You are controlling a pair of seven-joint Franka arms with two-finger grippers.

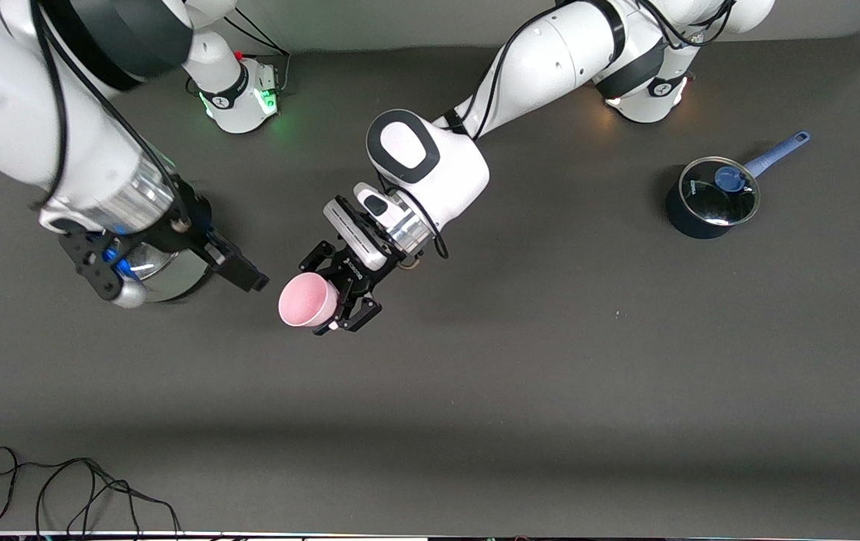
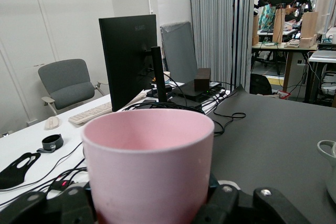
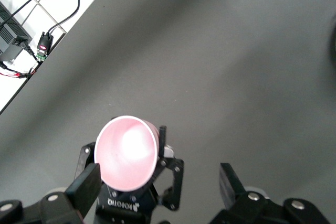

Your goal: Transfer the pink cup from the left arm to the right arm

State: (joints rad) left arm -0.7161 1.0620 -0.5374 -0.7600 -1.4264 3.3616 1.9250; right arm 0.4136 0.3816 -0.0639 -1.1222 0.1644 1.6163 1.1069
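While left pincer [image 1: 340, 300] grips one pink cup [image 1: 308, 299], right pincer [image 3: 157, 182] gapes wide.

1. 1 pink cup [image 1: 308, 299] and 1 white mug.
2. 1 pot — 1 dark pot [image 1: 704, 204] with a glass lid and blue handle.
3. 2 pincers: the left pincer [image 1: 340, 299] and the right pincer [image 1: 253, 279].
4. 1 loose black cable [image 1: 62, 488] on the counter [image 1: 550, 376].
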